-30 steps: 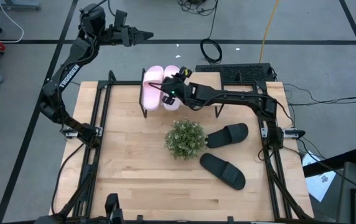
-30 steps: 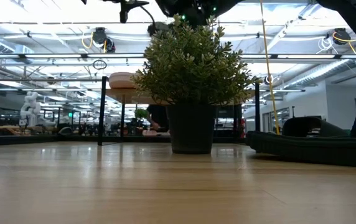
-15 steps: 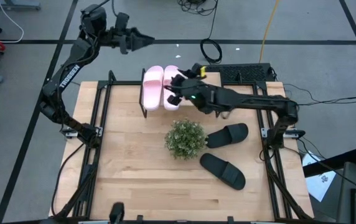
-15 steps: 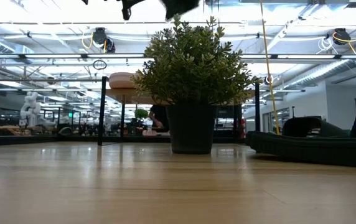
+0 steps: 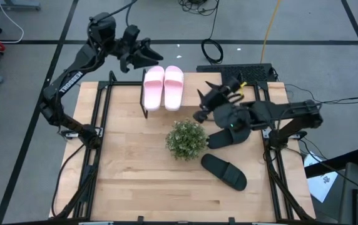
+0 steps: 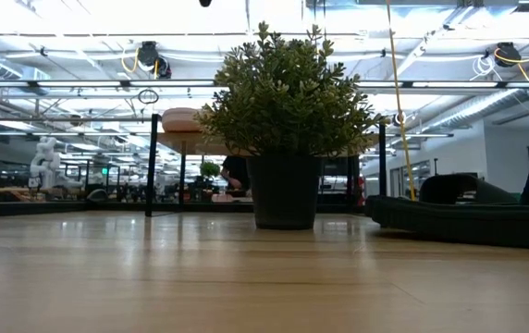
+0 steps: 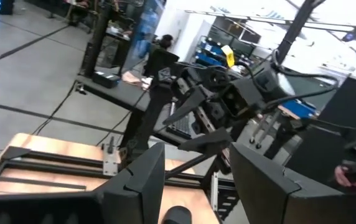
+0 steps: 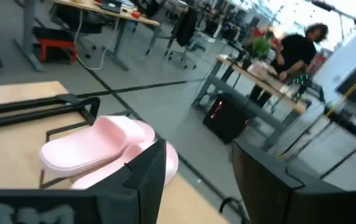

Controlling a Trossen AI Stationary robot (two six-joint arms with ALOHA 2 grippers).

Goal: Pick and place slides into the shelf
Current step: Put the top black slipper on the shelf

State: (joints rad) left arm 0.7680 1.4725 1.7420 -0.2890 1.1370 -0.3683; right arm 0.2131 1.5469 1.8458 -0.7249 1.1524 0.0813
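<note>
Right tool (image 5: 203, 103) pulled back from the pink pair toward the centre right of the high view, now above the surface (image 5: 129, 169) between the shelf and the black slides, fingers spread and holding nothing. Second pink slide (image 5: 174, 87) released on the shelf (image 5: 146, 107) beside the first (image 5: 153, 87), the two side by side and touching, at the upper centre of the frame. Half of the job judged done: pink pair placed, black pair left.

Left tool (image 5: 156, 55) shifted slightly, hanging off the surface's far edge at upper left, just beside the pink pair, fingers parted and empty.

Shelf contents: the two pink slides only, at its left end; remainder of the board hidden under the right arm or not made out. One black slide (image 5: 229, 135) lying right of the plant (image 5: 186, 139), partly under the right arm; the other (image 5: 224, 170) lower, at the frame's lower centre right. Likely next target: the nearer black slide.
</note>
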